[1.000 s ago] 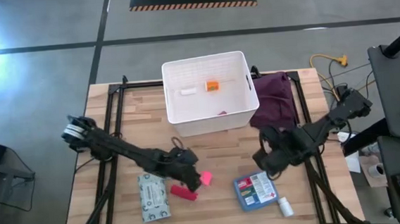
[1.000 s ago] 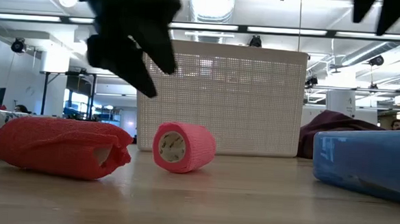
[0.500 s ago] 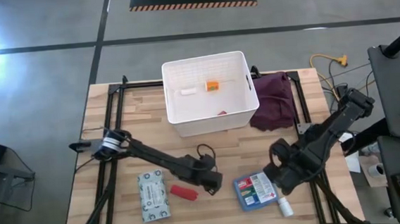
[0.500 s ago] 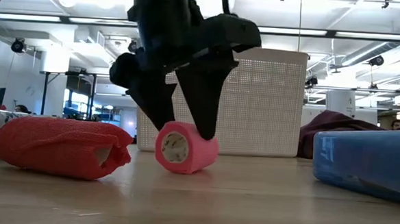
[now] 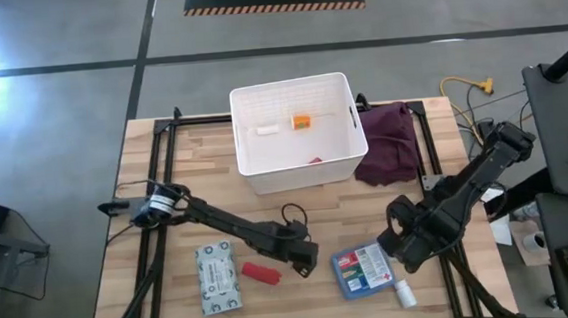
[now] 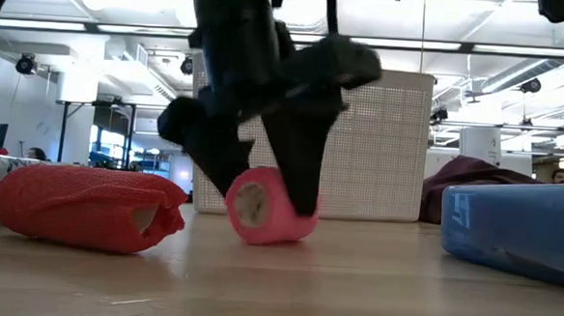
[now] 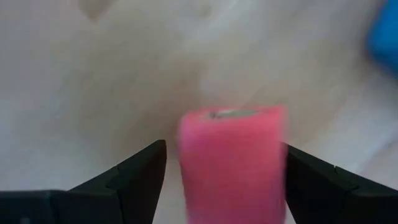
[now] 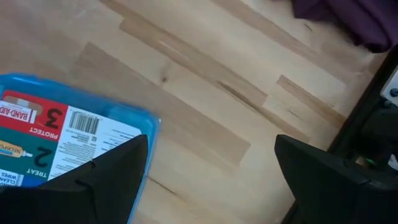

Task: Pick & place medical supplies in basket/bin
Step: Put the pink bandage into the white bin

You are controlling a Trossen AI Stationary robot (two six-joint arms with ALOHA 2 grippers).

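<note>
Left gripper down on the table, fingers straddling the pink bandage roll well in front of the white basket, roll sitting tilted between them and not clearly pinched yet. Could roll or squirt out sideways on closing, being round and soft, or get nudged toward the red roll beside it. Right gripper spread wide, hovering off the basket's front right corner by the blue first-aid box, risking a clip on the box edge if dropped off-centre.

Pale wooden table with visible grain, perforated white plastic bin, matt crinkled pink bandage roll.
</note>
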